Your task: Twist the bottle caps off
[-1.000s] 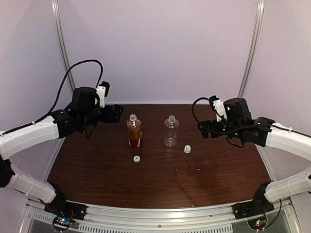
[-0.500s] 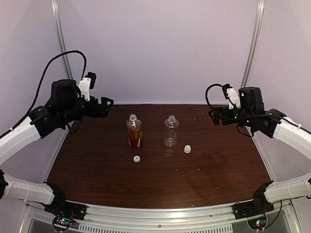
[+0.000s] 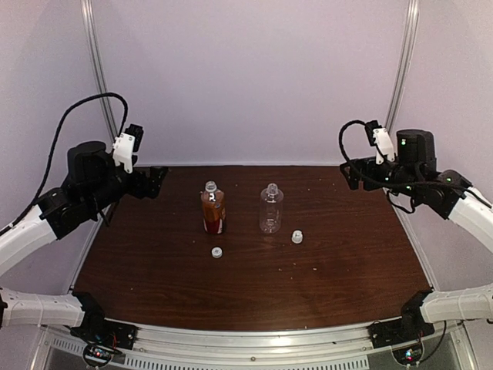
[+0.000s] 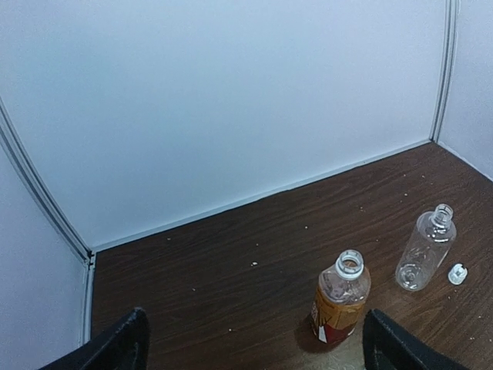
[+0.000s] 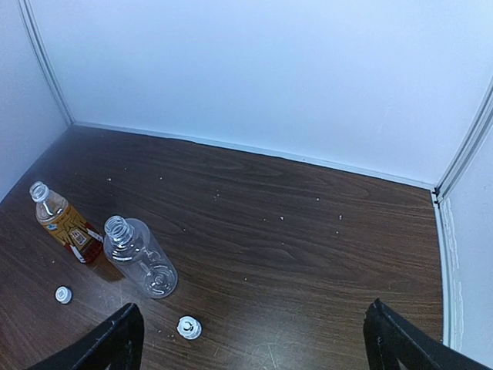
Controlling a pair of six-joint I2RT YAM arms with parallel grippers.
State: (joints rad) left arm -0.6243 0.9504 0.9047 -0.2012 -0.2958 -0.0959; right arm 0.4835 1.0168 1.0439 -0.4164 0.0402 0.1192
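Observation:
The amber bottle (image 3: 213, 210) with a red and white label stands upright mid-table, its neck bare; it shows too in the wrist views (image 4: 341, 300) (image 5: 64, 224). The clear bottle (image 3: 270, 209) (image 4: 426, 250) (image 5: 139, 255) stands upright to its right, also uncapped. One white bottle cap (image 3: 216, 252) (image 5: 63, 294) lies in front of the amber bottle. The other cap (image 3: 297, 237) (image 4: 457, 273) (image 5: 188, 327) lies right of the clear bottle. My left gripper (image 3: 158, 181) (image 4: 254, 347) hangs open, raised over the table's back left. Over the back right my right gripper (image 3: 351, 173) (image 5: 254, 343) is open and empty.
A dark wooden table (image 3: 254, 285) is closed in by pale walls at the back and sides, with metal posts (image 3: 94, 62) in the corners. Small pale crumbs are scattered on the wood. A black cable (image 3: 77, 112) loops above the left arm.
Both arms have drawn back and up, away from the bottles: the left toward the left wall, the right toward the right wall. Bottles and caps have not moved.

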